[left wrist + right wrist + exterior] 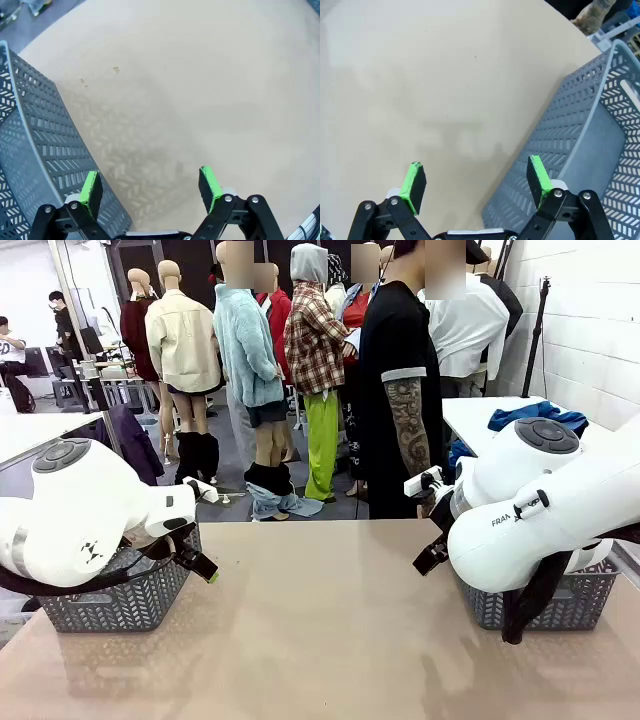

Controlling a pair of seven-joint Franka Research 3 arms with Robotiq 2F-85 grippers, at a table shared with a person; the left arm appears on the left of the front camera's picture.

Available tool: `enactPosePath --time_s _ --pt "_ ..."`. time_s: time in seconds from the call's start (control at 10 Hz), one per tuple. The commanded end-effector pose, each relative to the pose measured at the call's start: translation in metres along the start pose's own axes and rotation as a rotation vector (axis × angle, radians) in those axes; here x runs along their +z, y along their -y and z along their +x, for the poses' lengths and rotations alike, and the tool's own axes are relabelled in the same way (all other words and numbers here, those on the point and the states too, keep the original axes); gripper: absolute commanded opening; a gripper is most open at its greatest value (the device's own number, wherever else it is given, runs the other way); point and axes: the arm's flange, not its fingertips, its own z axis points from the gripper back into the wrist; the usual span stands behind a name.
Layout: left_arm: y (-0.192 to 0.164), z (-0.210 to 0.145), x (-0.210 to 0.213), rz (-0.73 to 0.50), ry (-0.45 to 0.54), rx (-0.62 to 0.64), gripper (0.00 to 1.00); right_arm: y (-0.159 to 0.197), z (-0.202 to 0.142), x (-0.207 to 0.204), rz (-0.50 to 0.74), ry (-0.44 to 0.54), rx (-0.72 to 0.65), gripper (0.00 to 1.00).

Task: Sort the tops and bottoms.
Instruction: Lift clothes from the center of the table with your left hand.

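Note:
A bright blue garment (535, 417) lies bunched on a white side table (480, 415) at the far right, behind the person; other tops and bottoms are on the mannequins in the background. My left gripper (205, 568) hangs open beside the left grey basket (120, 605). In the left wrist view the left gripper (150, 181) stands open over bare tabletop, its green pads (91, 187) holding nothing. Next to the right grey basket (575, 605), my right gripper (428, 558) is also open. The right wrist view has the right gripper (476, 176) with nothing between its pads, one pad above the basket wall (570, 145).
A person in a black T-shirt (395, 350) stands at the far edge of the tan table (320, 630), a tattooed forearm (408, 425) hanging down. The left basket wall (40, 140) curves close to the left fingers. The right basket's inside looks bare.

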Motion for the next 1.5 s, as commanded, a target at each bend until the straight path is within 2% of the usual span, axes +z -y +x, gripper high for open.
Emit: enactPosePath --time_s 0.0,1.0,1.1,1.4 --pt "0.000 0.000 0.000 0.000 0.000 0.000 1.00 0.000 0.000 0.000 0.000 0.000 0.000 1.00" --pt "0.000 0.000 0.000 0.000 0.000 0.000 1.00 0.000 0.000 0.000 -0.001 0.000 0.002 1.00" --pt "0.002 0.000 0.000 0.000 0.000 -0.004 1.00 0.000 0.002 0.010 -0.038 0.028 -0.009 1.00" --pt "0.007 0.009 0.067 0.115 0.206 -0.080 1.00 0.005 0.009 0.058 -0.163 0.146 0.008 1.00"
